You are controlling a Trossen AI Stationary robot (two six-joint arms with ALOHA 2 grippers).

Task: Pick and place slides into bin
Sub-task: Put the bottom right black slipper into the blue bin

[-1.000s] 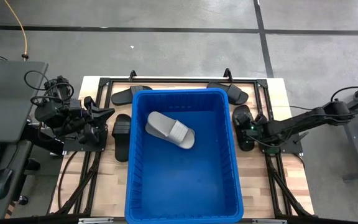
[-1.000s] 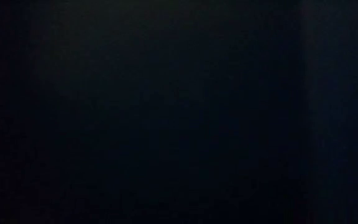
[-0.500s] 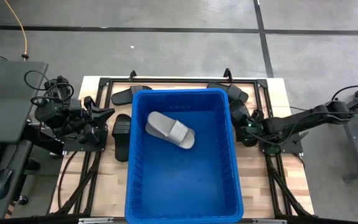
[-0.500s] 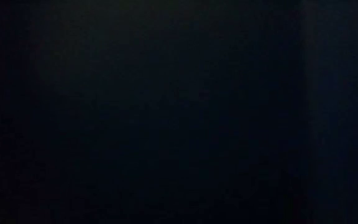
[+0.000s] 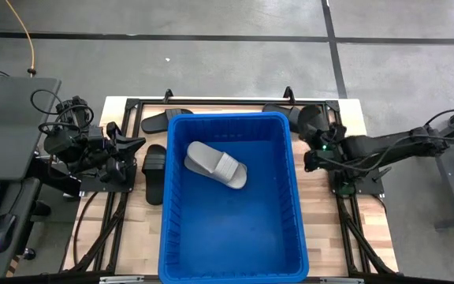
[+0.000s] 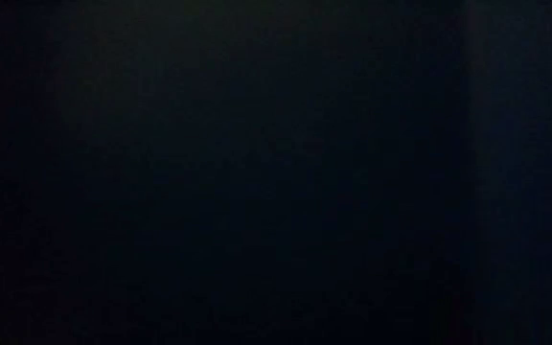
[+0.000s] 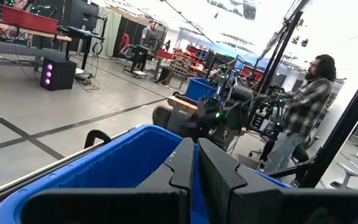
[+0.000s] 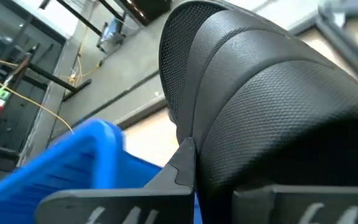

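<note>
The blue bin (image 5: 232, 197) holds 1 grey slide (image 5: 215, 164); the right hand (image 5: 315, 142) is clamped on a black slide (image 5: 313, 124).

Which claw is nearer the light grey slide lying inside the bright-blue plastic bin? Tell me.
Right, narrowly. The right claw, shut on a black slide, sits just outside the bin's right wall. The left claw waits farther beyond its left wall from the grey slide.

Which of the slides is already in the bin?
The light grey slide, lying alone on the floor of the blue bin. Every black slide sits outside its walls.
</note>
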